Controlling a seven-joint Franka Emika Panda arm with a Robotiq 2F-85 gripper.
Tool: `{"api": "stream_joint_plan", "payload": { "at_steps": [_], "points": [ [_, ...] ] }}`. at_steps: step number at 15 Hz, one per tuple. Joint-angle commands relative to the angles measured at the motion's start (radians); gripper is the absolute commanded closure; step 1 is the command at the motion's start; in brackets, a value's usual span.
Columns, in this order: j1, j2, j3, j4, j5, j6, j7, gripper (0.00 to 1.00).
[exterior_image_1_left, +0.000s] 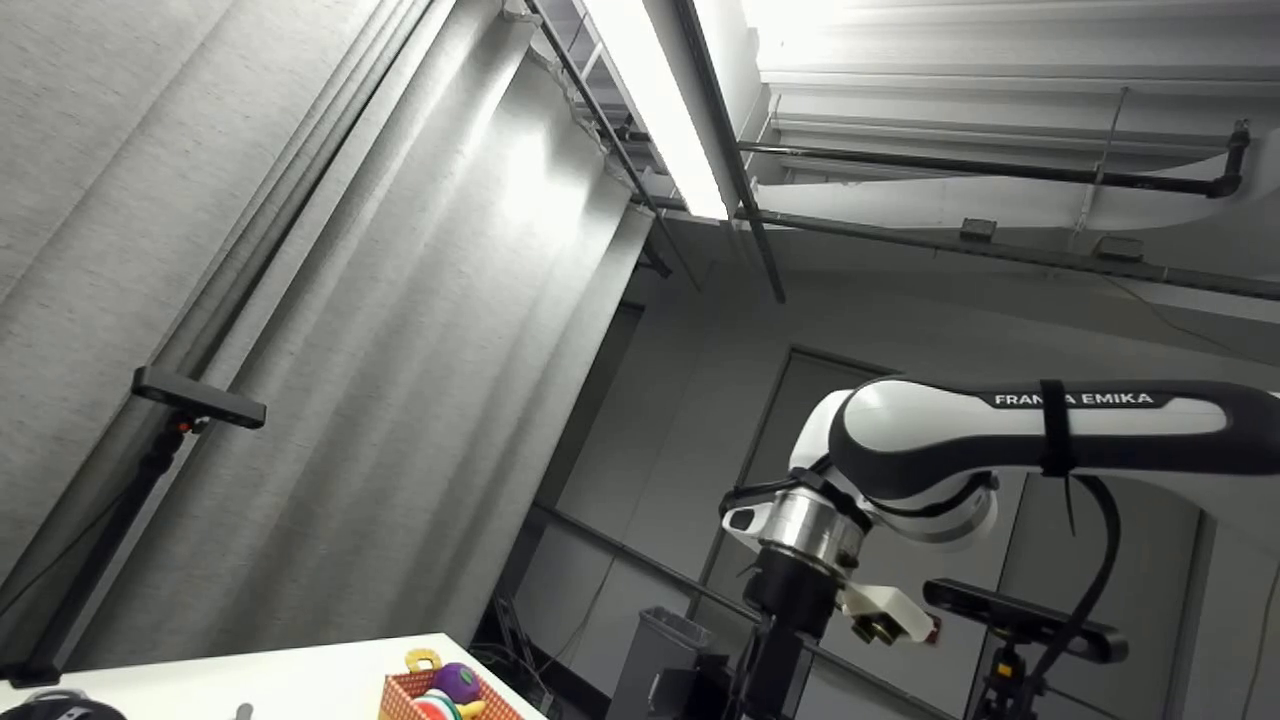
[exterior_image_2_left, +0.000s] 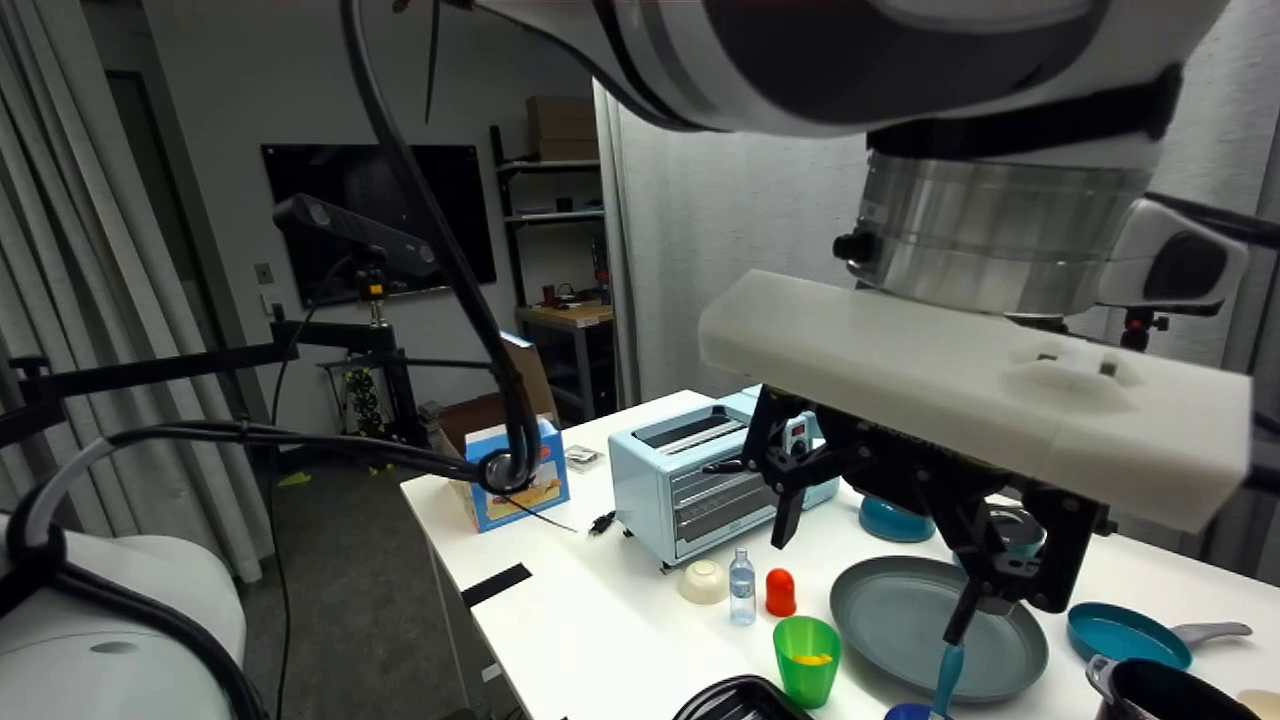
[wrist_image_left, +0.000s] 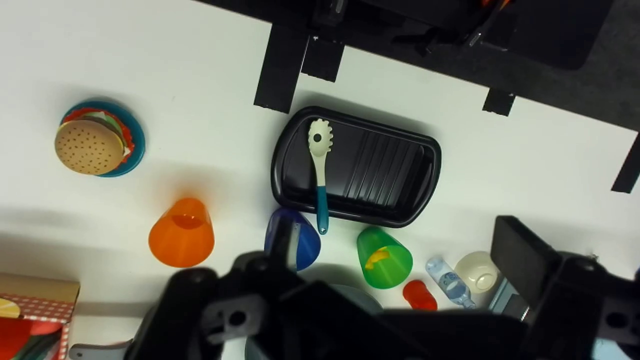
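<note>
My gripper (wrist_image_left: 404, 247) hangs above the white table with its jaws wide apart and nothing between them. Below, in the wrist view, lies a black tray (wrist_image_left: 385, 165). A cream and teal slotted spoon (wrist_image_left: 322, 205) rests across it, handle over the rim. Beside the tray are a blue cup (wrist_image_left: 307, 247), partly behind a finger, and a green cup (wrist_image_left: 395, 272) with something yellow inside. A red piece (wrist_image_left: 419, 295), a small clear bottle (wrist_image_left: 447, 282) and a cream bowl (wrist_image_left: 475, 270) stand nearby. In an exterior view the open gripper (exterior_image_2_left: 873, 570) appears in front of a grey plate (exterior_image_2_left: 900, 600).
An orange cup (wrist_image_left: 182, 240) and a toy burger (wrist_image_left: 90, 145) on a blue dish are at left in the wrist view. A light blue toaster oven (exterior_image_2_left: 720, 500), a teal pan (exterior_image_2_left: 1125, 632), a black pot (exterior_image_2_left: 1170, 695) and a checkered basket (exterior_image_1_left: 405, 695) also stand around.
</note>
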Motion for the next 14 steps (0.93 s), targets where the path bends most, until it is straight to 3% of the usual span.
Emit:
{"api": "stream_joint_plan", "payload": {
  "at_steps": [1, 14],
  "points": [
    [-0.036, 0.029, 0.043, -0.012, -0.015, 0.046, 0.0, 0.0],
    [-0.042, 0.184, 0.133, -0.103, -0.097, 0.292, 0.022, 0.0]
  ]
}}
